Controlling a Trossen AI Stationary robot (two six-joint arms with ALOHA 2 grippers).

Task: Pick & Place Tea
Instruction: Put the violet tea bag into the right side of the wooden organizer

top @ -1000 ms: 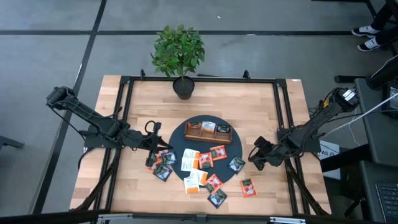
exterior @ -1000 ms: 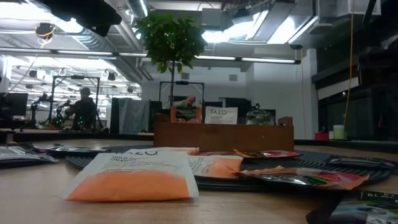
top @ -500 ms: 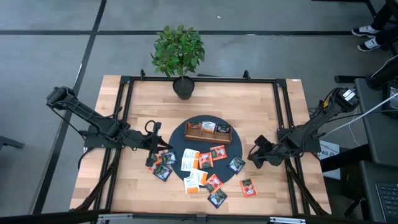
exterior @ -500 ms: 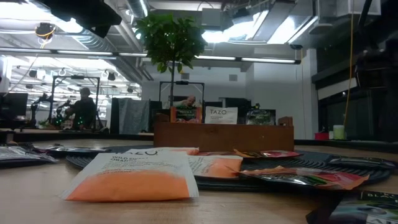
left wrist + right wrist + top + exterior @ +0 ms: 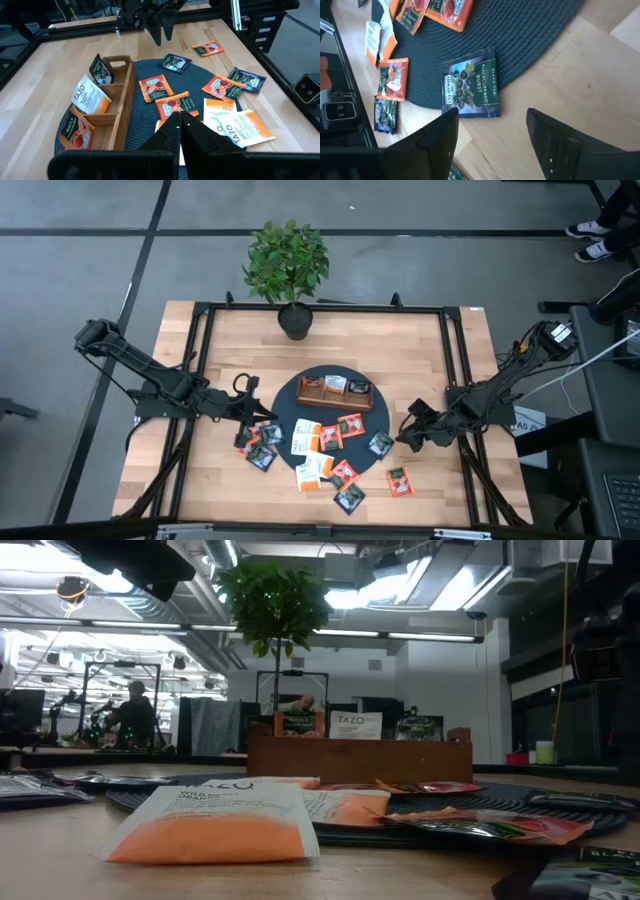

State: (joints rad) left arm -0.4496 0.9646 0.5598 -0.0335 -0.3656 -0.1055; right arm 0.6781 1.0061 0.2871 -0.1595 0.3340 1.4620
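On my left, the left gripper [image 5: 243, 387] hangs over the wood table [image 5: 420, 345] just beside the mat's [image 5: 290, 395] left edge, its fingers [image 5: 172, 131] pressed together on nothing. Below it a few dark sachets [image 5: 260, 442] lie on the wood at the mat's edge.

At the middle I see the tray [image 5: 335, 392] on the back part of the mat, with one sachet standing in each of its three compartments: orange, white, dark. In front of the tray the tea [image 5: 322, 437] is scattered flat, orange and white bags overlapping on the mat, and some spill off its front edge onto the table.

Further right, a dark blackcurrant sachet [image 5: 471, 84] lies half on the mat's rim, half on the wood. The right gripper [image 5: 410, 430] sits just to its right, fingers [image 5: 552, 142] spread wide and holding nothing, the sachet straight ahead of them. An orange sachet [image 5: 399, 480] lies alone on the wood in front of that gripper. The plant [image 5: 288, 265] stands at the table's back edge.
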